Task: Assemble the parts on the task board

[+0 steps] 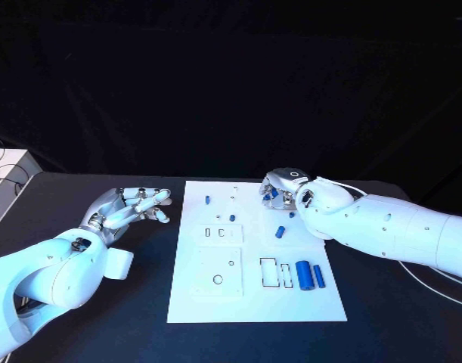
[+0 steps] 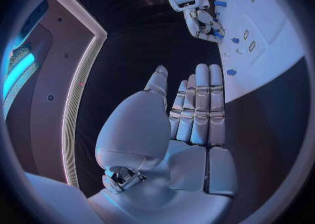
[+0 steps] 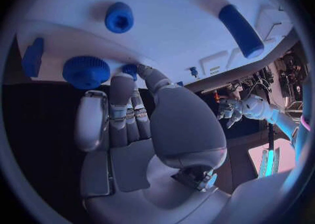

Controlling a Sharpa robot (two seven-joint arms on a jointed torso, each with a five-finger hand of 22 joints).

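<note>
The right silver hand (image 1: 287,195) is seen at the upper right edge of the flat white rectangular task board (image 1: 255,302) in the head view, fingers curled down over small blue parts (image 1: 268,196); whether one is pinched cannot be told. In the right wrist view its fingers (image 3: 125,103) are held together near a blue ribbed round part (image 3: 86,71). The left silver hand (image 1: 132,206) is held left of the board, above the black table (image 1: 144,333), fingers straight and empty. Two blue cylinders (image 1: 305,275) lie at the board's lower right.
</note>
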